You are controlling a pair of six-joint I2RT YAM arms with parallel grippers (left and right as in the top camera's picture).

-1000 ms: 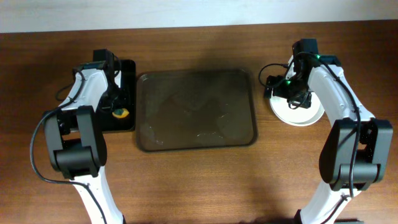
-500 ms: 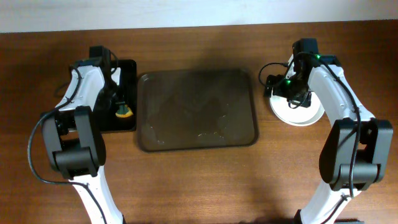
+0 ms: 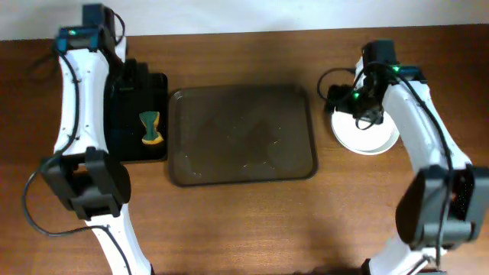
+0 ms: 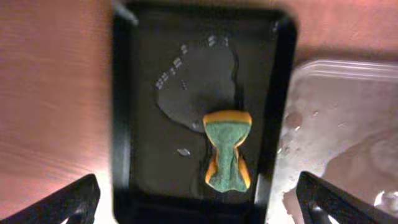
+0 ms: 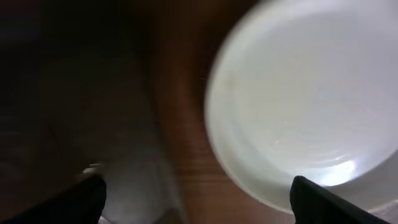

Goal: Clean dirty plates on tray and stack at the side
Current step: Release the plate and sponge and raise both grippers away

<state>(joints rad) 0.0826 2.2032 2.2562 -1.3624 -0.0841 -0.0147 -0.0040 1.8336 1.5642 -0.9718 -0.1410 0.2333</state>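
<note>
While right jaws hang released just over plates, stacked on tabletop right of tray, we fear careless descent nudging stack askew. Left jaws released too, above sponge.

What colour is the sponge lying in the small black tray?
The sponge is green with yellow-orange edges; left wrist view shows it best.
</note>
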